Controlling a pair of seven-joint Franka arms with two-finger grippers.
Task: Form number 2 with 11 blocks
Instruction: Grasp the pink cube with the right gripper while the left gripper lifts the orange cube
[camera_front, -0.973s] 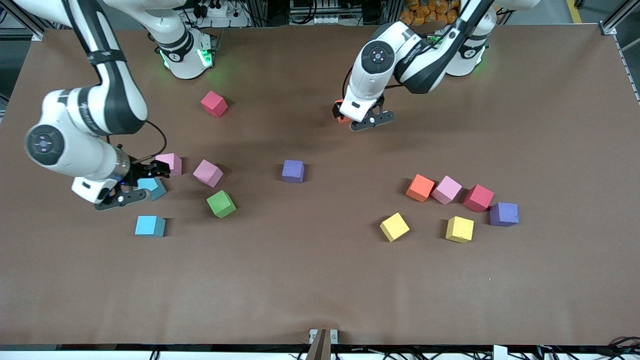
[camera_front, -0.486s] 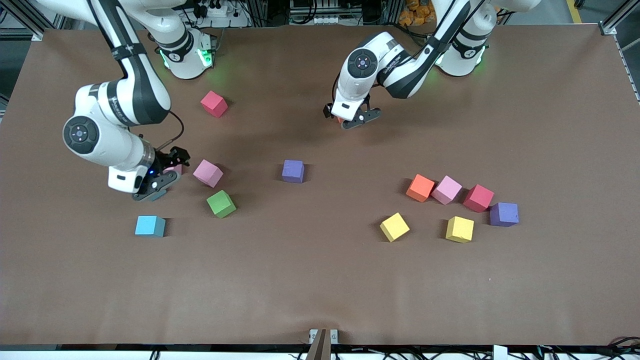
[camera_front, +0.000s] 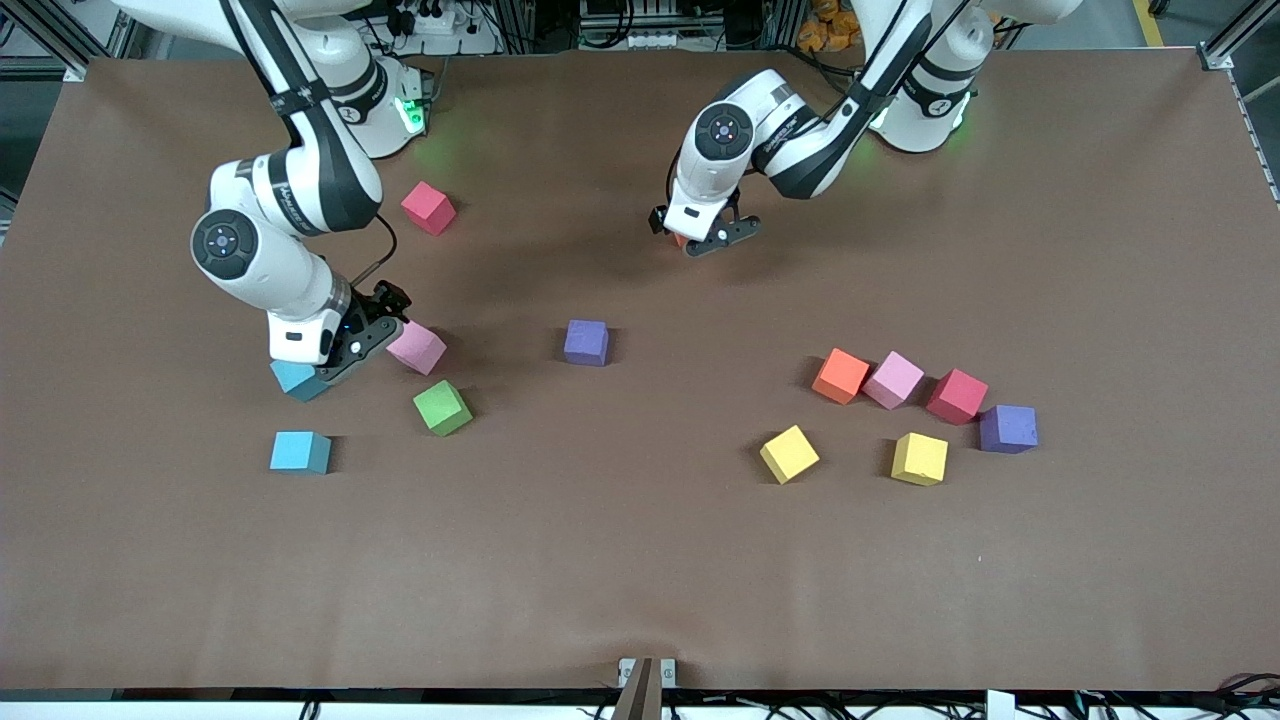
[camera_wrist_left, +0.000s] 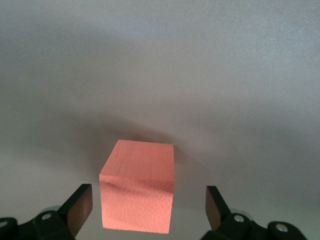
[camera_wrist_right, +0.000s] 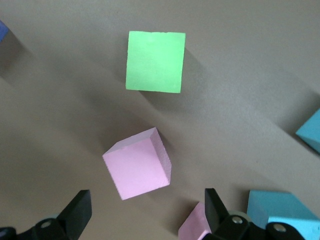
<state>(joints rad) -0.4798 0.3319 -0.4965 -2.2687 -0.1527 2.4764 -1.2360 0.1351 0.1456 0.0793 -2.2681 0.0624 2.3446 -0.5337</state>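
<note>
1. Left gripper (camera_front: 712, 238) hangs low over the table (camera_front: 640, 560) toward the robots' bases, jaws spread wide; an orange block (camera_wrist_left: 137, 186) sits on the table between its fingers (camera_wrist_left: 79, 206), not gripped.
2. Right gripper (camera_front: 368, 335) hovers over a pink block (camera_front: 416, 346), jaws apart and empty, with a light blue block (camera_front: 296, 379) and a green block (camera_front: 442, 408) close by.
3. No blocks are joined into a digit; the other blocks lie scattered, several toward the left arm's end.
</note>
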